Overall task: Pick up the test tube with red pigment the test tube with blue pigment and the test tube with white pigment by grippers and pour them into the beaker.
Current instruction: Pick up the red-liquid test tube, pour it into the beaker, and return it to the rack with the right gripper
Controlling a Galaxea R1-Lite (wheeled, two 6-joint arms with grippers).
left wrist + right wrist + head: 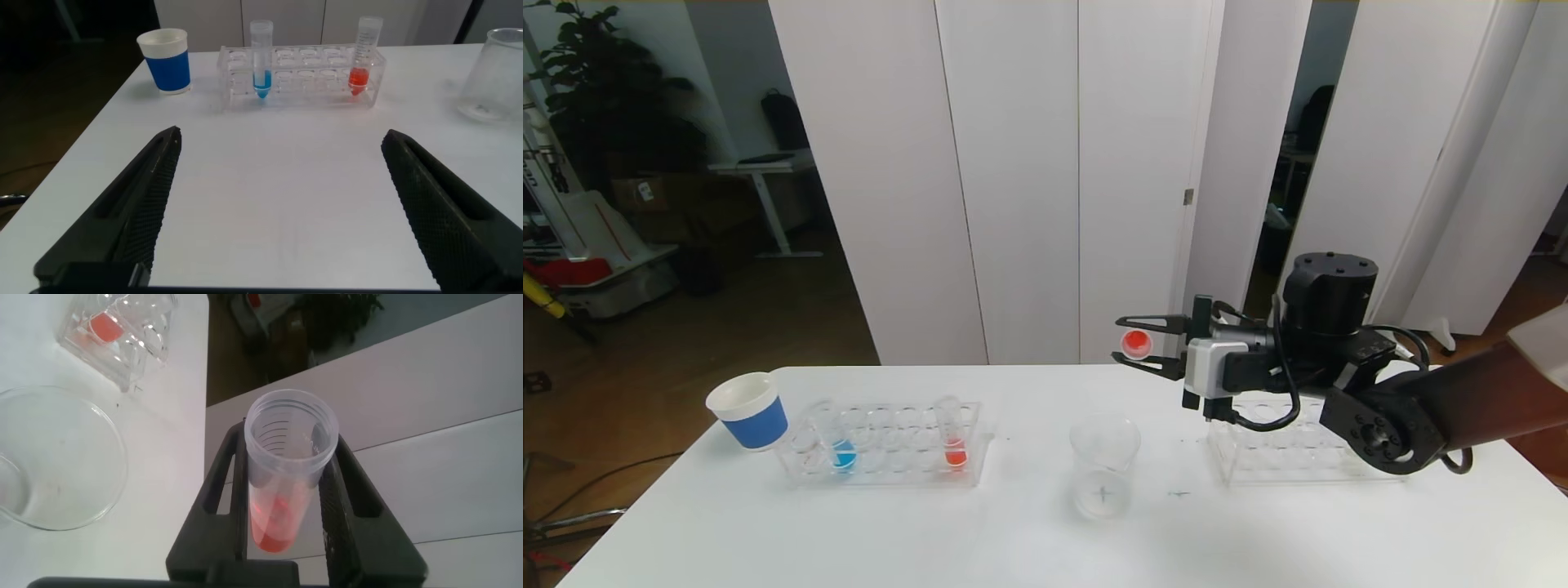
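Clear beaker: nearest to us on the white table (1029, 539), the beaker (1103, 467) stands upright near the middle; we see no coloured liquid in it, only a small cross mark at its base.
Left rack: a little farther back stands a clear rack (886, 445) holding the test tube with blue pigment (838, 445) and a second tube with red-orange liquid (952, 441), both upright.
White pigment tube: we cannot make it out in any view.
Blue paper cup: the cup (750, 411) sits just beside the left rack's outer end.
Right rack: another clear rack (1290, 449) stands on our right, partly behind the arm; its holes look empty as far as we can tell.
Right gripper: the right gripper (1147, 345) hangs in the air above and beyond the beaker, its fingers clamped on the red tube (286, 478), which lies roughly level with its open mouth toward the camera and red liquid low inside.
Left gripper: the left gripper (282, 208) is well above the table facing the left rack, jaws wide apart and empty.
Progress: we judge the first pour not yet done; blue and white also remain.
Writing: faint graduation marks inside the red tube's mouth; nothing we can read.
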